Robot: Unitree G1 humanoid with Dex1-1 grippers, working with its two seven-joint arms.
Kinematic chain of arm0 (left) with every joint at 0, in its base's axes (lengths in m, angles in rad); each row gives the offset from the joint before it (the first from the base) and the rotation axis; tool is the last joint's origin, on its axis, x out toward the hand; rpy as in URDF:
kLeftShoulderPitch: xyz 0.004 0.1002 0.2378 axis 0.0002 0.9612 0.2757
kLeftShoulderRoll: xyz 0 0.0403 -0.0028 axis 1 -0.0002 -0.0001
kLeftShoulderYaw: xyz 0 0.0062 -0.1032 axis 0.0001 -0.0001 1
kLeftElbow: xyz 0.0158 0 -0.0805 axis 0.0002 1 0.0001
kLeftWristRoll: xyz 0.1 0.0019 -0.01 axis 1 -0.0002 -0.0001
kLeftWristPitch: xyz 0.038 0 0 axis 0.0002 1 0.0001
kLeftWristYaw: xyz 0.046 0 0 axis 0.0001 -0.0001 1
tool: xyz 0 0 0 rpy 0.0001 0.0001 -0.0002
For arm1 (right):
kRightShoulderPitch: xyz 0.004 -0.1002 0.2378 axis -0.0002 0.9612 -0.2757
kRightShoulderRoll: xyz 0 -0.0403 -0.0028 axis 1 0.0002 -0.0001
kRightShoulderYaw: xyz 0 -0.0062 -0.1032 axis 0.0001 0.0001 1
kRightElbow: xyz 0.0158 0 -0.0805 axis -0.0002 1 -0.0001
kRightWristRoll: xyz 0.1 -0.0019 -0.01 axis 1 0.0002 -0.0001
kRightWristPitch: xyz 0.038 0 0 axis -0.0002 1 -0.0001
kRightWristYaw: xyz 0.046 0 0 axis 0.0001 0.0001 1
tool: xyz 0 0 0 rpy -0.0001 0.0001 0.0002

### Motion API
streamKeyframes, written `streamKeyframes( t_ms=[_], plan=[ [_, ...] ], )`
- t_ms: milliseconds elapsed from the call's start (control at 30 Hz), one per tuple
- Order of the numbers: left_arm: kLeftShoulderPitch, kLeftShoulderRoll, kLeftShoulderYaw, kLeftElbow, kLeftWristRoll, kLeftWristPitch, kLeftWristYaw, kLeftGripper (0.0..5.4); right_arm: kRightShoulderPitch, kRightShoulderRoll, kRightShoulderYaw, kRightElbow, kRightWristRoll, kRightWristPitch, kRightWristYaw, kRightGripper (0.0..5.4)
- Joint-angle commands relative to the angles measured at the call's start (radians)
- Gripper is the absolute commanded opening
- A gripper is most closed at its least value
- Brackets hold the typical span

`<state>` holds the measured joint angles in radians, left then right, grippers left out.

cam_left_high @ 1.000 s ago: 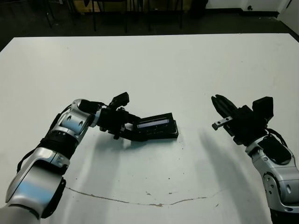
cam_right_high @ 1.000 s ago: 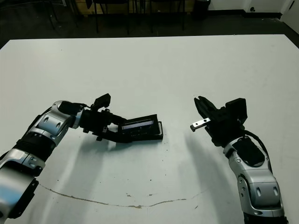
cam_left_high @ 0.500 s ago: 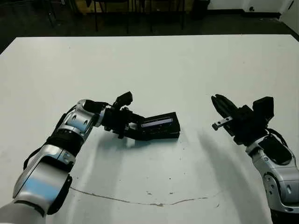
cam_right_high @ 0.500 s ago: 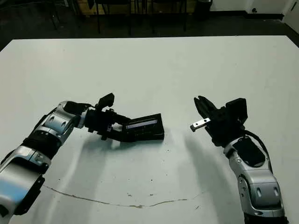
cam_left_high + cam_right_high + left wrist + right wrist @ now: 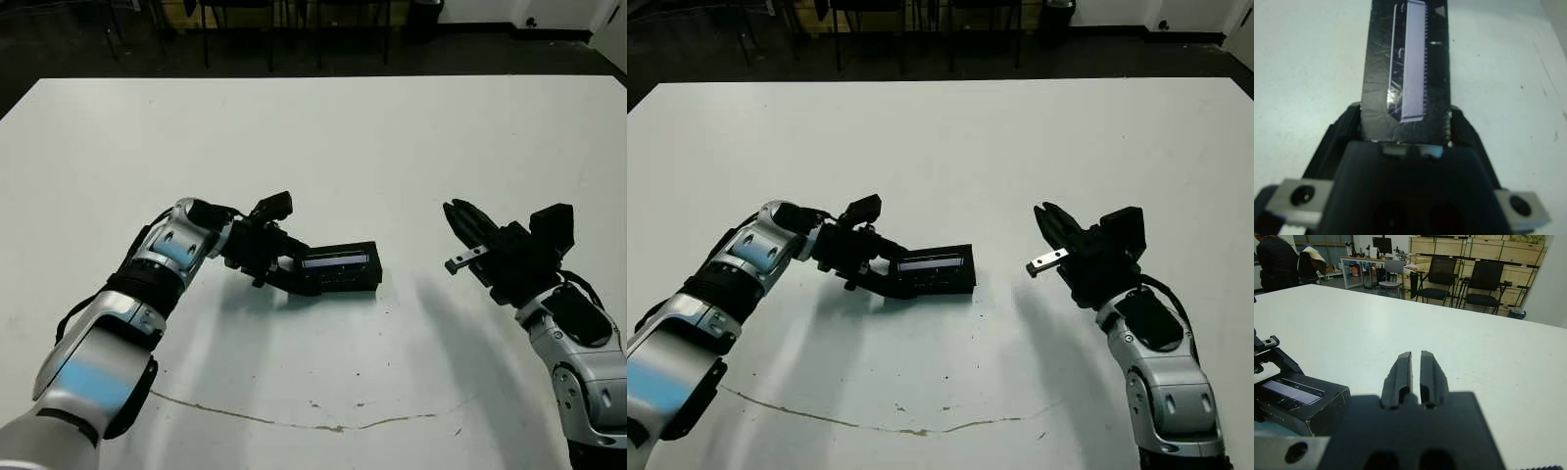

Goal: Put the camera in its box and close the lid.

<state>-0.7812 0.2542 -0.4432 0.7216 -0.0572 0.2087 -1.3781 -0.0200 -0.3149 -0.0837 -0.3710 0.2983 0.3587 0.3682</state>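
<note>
The lid [image 5: 338,262], flat and black with a glossy pale panel, lies nearly level on the black box [image 5: 345,284] at the table's middle. In the right wrist view the lid [image 5: 1293,392] leaves the box's dark side wall [image 5: 1317,413] in view. The camera is hidden from every view. My left gripper [image 5: 294,274] is shut on the lid's left end, and its fingers [image 5: 1352,122] flank the lid [image 5: 1405,63] in the left wrist view. To the right, my right gripper [image 5: 458,217] hovers above the table, well apart from the box. It is shut and holds nothing [image 5: 1411,357].
A thin brownish crack line [image 5: 323,426] runs across the table near its front edge. Black chairs [image 5: 1484,284] and stacked crates stand beyond the far edge. A person [image 5: 1273,264] stands at the far left in the right wrist view.
The lid has come down from a tilted pose to nearly flat on the box. My left gripper has moved a little right with it. The right arm has stayed still.
</note>
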Motion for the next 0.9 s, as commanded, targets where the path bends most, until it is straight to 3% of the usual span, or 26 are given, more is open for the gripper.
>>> streamKeyframes(
  t_ms=[33,900],
  plan=[
    [0.054,-0.070,-0.088,0.025,0.065,0.022,-0.009,2.72,0.020,-0.009,-0.003,-0.006,-0.008,0.016,-0.007,0.00],
    [0.014,-0.052,-0.165,0.012,0.152,0.039,-0.019,2.72,0.037,-0.002,0.003,-0.015,-0.007,0.018,-0.009,0.00]
  ],
)
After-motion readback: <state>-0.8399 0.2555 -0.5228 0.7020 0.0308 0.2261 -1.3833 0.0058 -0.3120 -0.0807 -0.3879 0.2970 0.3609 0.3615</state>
